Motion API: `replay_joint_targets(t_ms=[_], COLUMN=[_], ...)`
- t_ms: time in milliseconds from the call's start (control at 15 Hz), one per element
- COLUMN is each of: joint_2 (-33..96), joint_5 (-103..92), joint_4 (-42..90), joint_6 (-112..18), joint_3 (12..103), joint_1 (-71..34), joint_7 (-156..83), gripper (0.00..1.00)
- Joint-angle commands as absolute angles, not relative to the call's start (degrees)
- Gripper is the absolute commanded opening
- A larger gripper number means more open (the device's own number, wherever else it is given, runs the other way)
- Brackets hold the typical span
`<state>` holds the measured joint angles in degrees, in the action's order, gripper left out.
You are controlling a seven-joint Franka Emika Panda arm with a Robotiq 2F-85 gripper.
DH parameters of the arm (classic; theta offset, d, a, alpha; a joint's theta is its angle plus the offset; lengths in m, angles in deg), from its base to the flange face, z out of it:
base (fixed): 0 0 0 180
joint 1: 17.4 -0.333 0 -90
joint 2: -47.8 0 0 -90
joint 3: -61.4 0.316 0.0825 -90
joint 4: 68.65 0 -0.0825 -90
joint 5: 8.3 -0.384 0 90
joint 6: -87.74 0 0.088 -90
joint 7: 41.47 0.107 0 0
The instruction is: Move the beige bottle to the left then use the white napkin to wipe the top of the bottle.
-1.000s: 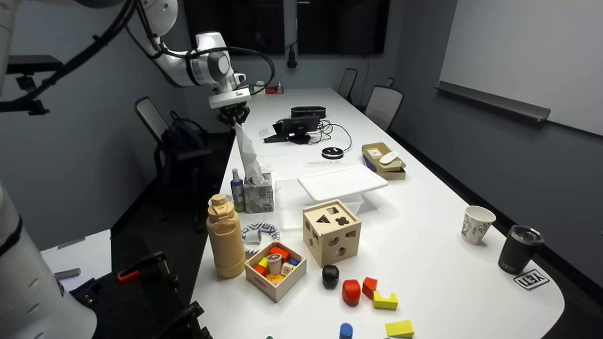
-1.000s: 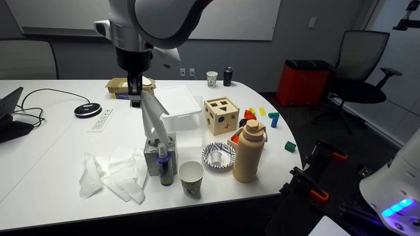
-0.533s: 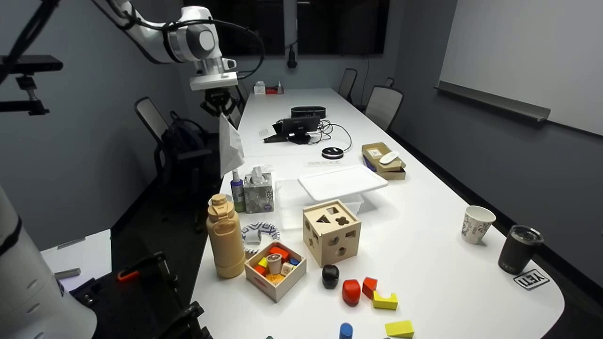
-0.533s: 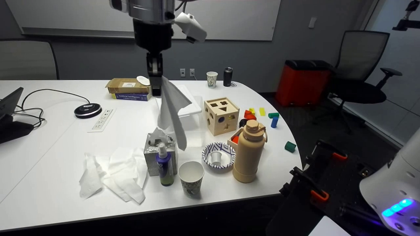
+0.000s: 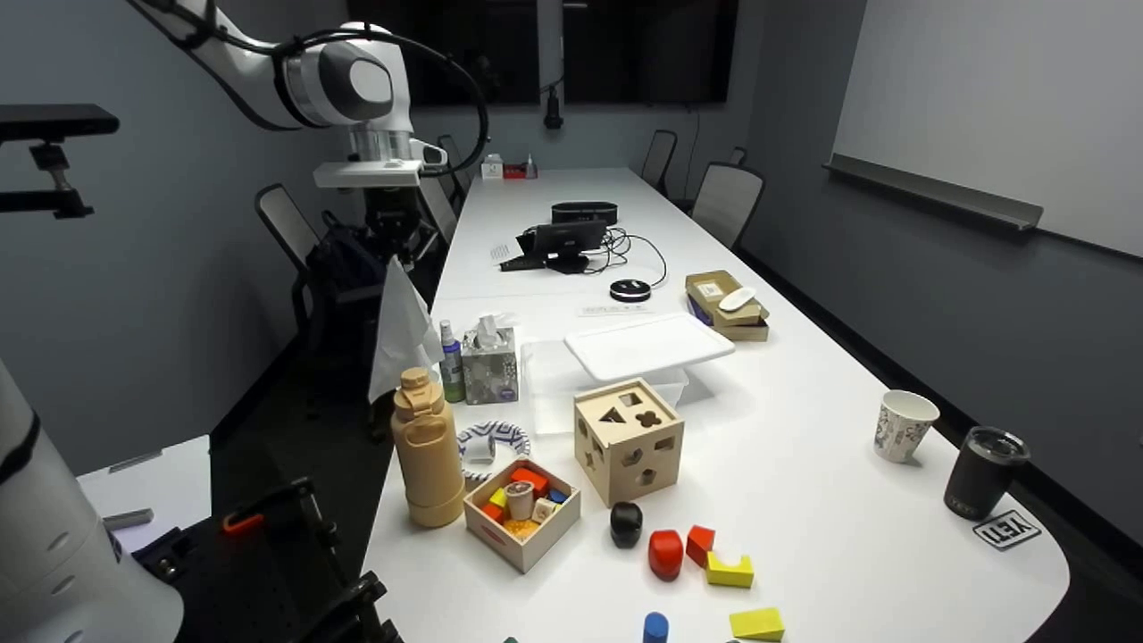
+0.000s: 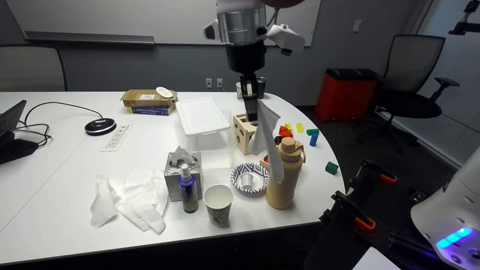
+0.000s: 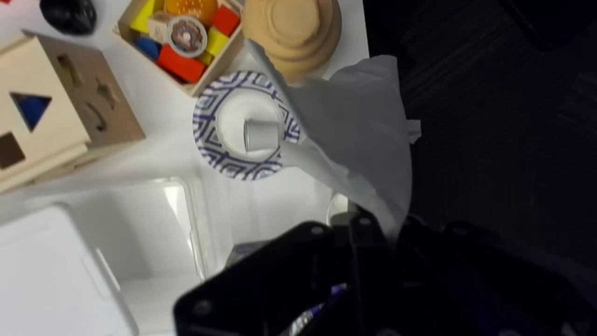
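Since white napkin [image 6: 266, 135] is likely light, limp, easily torn, gripper [image 6: 252, 113] pinching its top looks right; beige bottle [image 6: 289, 178], probably heavier, stiff, stands by long edge of desk [image 6: 56, 221]; grab mid-body.

Fingers [image 6: 251, 111] black, round screw heads [image 7: 317, 230]; above them: silver collar [image 6: 243, 28], white arm [image 5: 243, 69], grey joint ring [image 5: 336, 85], looped black cable [image 5: 483, 112]

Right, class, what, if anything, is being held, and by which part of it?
The white napkin, pinched by its top end between the fingers; the rest hangs below.
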<state>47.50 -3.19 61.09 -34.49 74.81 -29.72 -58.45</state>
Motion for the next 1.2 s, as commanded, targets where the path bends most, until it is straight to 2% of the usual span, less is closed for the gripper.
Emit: replay_joint_targets(t_ms=[0,1133], joint_2=[50.1,46.2], joint_5=[-0.5,2.1], joint_4=[65.6,67.2], joint_6=[-32.4,-17.6], joint_3=[73.4,72.6], joint_1=[-28.9,-28.5], joint_7=[-52.5,-47.6], gripper=[0.00,0.00])
